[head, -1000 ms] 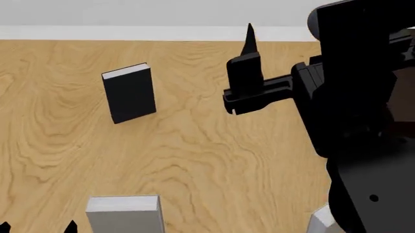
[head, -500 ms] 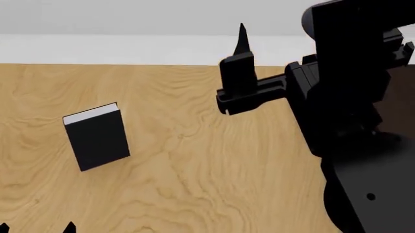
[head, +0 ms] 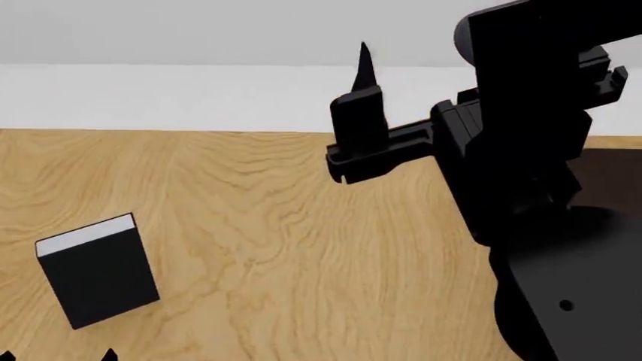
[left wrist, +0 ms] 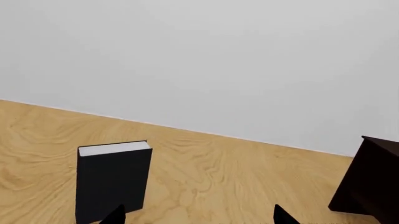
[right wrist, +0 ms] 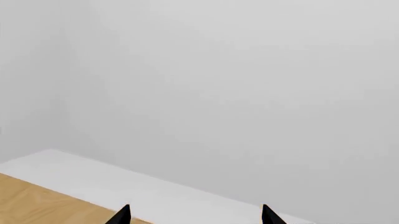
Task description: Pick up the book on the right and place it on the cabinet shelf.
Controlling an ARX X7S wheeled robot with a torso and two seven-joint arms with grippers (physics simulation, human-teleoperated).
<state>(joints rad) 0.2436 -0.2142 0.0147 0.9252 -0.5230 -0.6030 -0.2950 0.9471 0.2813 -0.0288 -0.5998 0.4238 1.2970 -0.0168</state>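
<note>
No grey book shows in any view; both are out of sight. A black book with white pages (head: 98, 276) stands on the wooden floor, also in the left wrist view (left wrist: 113, 179). A corner of the very dark brown cabinet (left wrist: 372, 182) shows in the left wrist view, and a dark brown strip of it (head: 614, 180) shows behind my right arm. My right gripper (right wrist: 194, 215) is open and empty, raised and facing the pale wall; one fingertip (head: 363, 59) points up. My left gripper (left wrist: 198, 217) is open and empty, low, facing the black book.
Wooden floor (head: 261, 248) runs to a white skirting strip (head: 180, 98) and a pale wall. My black right arm (head: 542, 188) fills the right side of the head view and hides what is behind it.
The head view has swung up and to the right. The black book slid down and left in it, and the two grey books dropped out at the bottom. Both grippers stay open.
</note>
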